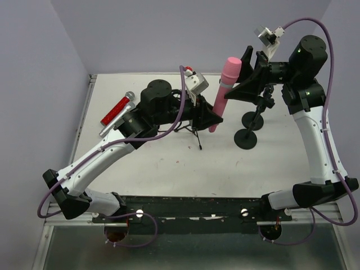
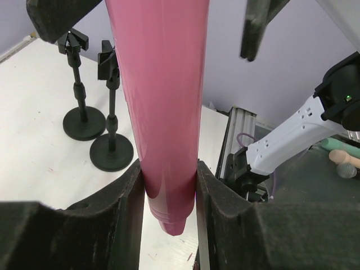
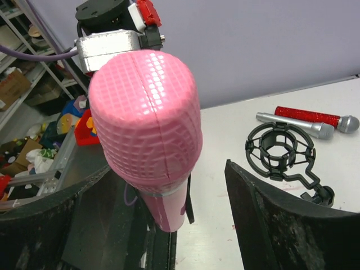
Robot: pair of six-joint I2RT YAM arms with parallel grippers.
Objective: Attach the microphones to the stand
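- The white counter (image 1: 169, 163) is seen whole only from the top; each wrist view is cut down to a corner of it.
- The left claw (image 2: 169, 191) is clamped on the lower handle of the pink microphone (image 1: 225, 93), with both pads pressed to its sides. The handle's tail end is seen sticking out below them.
- The right claw (image 3: 169, 219) is held spread, one finger on either side of the pink head. A gap is seen on the right side. Contact on the left side cannot be told.
- The pink microphone is held up off the counter, head uppermost and leaning. In the top view it is placed between the tripod stand (image 1: 194, 132) and the two round-base stands (image 1: 246, 138).
- In the left wrist view its head is cut off by the top edge. In the right wrist view its handle is largely hidden behind the head.
- The tripod stand is mostly covered by the left arm from the top. Its ring-shaped cradle (image 3: 278, 152) is shown plainly only by the right wrist.
- The clips on the round-base stands are shown plainly only by the left wrist.
- The red microphone (image 1: 115, 111) and the silver microphone (image 1: 117, 120) are laid side by side on the counter's far left.
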